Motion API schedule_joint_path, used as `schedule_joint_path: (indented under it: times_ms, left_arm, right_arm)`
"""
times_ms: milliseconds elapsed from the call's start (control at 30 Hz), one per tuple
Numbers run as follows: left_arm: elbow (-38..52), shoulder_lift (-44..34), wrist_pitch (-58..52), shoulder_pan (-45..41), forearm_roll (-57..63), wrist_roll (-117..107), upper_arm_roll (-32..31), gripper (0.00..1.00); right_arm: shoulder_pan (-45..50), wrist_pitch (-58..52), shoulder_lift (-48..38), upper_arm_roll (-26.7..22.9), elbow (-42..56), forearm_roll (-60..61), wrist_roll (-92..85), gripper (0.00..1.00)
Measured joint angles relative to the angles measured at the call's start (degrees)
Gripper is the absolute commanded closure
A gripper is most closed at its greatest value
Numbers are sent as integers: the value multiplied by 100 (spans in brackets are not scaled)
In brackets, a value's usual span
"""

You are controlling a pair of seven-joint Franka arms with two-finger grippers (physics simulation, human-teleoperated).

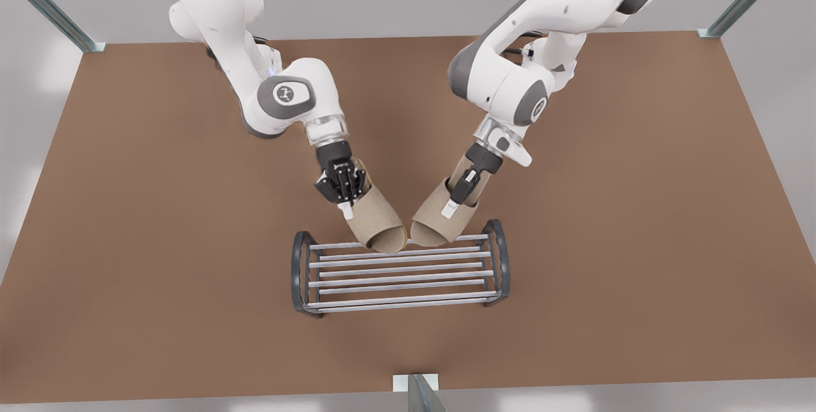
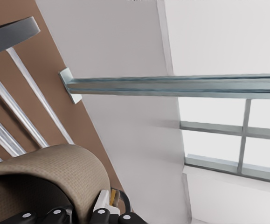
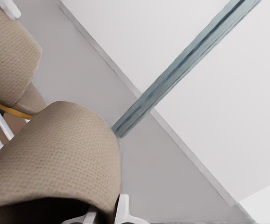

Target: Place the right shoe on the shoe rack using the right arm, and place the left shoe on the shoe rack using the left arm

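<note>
Two tan open-toe slippers hang toe-down over the back bar of the shoe rack point(image 1: 298, 272), their toes almost touching. My left gripper point(image 1: 454, 205), on the front view's right, is shut on the strap of the left shoe point(image 1: 437, 227). In the left wrist view this shoe point(image 2: 46, 172) sits by a white fingertip point(image 2: 102, 201), with the rack's end frame point(image 2: 13, 33) beyond. My right gripper point(image 1: 347, 205), on the front view's left, is shut on the right shoe point(image 1: 379, 230). The right wrist view has the right shoe point(image 3: 60, 158) close up and the left shoe point(image 3: 9, 51) farther off.
The rack stands on a brown table point(image 1: 605, 208). A glass-like post point(image 1: 417, 393) rises from the middle of the table's front edge, and others stand at the back corners point(image 1: 89, 42). Both white arms reach in from the back.
</note>
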Motion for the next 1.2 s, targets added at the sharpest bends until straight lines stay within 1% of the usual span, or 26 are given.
schedule_joint_path:
  times_ms: [100, 233, 267, 300, 433, 533, 633, 733, 833, 900, 933, 967, 1000, 1067, 1100, 1133, 1167, 1200]
  left_arm:
    - [105, 17, 79, -6, 51, -218, 93, 73]
    - [187, 37, 155, -10, 74, -459, 255, 73]
    - [209, 60, 165, -12, 72, -513, 289, 73]
    - [309, 148, 172, -28, 70, -565, 309, 73]
    - [609, 580, 132, -358, 330, -744, 360, 73]
    - [865, 919, 88, -494, 564, -854, 390, 73]
    - [936, 1001, 43, -476, 669, -955, 448, 73]
    - [1015, 1128, -82, -482, 726, -1045, 500, 73]
    - [1056, 1276, -301, -621, 769, -1119, 695, 73]
    - [1060, 1355, -436, -699, 784, -1161, 788, 69]
    - [1061, 1401, -509, -737, 789, -1180, 828, 63]
    - [1061, 1445, -581, -783, 794, -1200, 886, 36]
    - [1054, 1470, -661, -808, 802, -1221, 935, 0]
    - [1038, 1478, -820, -823, 849, -1266, 980, 0]
    - [1035, 1477, -883, -828, 868, -1285, 998, 0]
    - [1034, 1477, -929, -828, 879, -1301, 1017, 0]
    - [1034, 1478, -964, -828, 888, -1314, 1026, 0]
    - [1034, 1482, -991, -828, 910, -1325, 1031, 0]
  right_arm:
    - [125, -795, 454, -147, 231, 773, -556, 79]
    - [122, -1604, 678, -187, 293, 1157, -1217, 79]
    - [203, -1765, 766, -232, 353, 1207, -1364, 71]
    - [269, -1915, 833, -274, 408, 1232, -1485, 0]
    - [412, -2390, 947, -318, 461, 1124, -1754, 0]
    - [420, -2541, 1088, -333, 477, 1142, -1950, 0]
    - [422, -2455, 1489, -356, 805, 1213, -2147, 0]
    - [424, -2247, 1666, -409, 1045, 1276, -2343, 0]
    - [420, -1975, 1522, -468, 868, 1287, -2520, 0]
    - [421, -1705, 1185, -472, 452, 1292, -2642, 0]
    - [403, -1523, 1049, -470, 292, 1293, -2701, 0]
    - [369, -1316, 948, -470, 153, 1294, -2755, 0]
    - [335, -1083, 772, -470, -62, 1295, -2807, 0]
    - [106, -645, 222, -363, -484, 1423, -2899, 0]
    - [-136, -493, -129, -205, -697, 1676, -2943, 0]
    - [-467, -484, -483, 58, -871, 2079, -2997, 0]
    - [-878, -677, -780, 506, -847, 2861, -3122, 0]
    - [-1083, -985, -1064, 777, -678, 3883, -3318, 0]
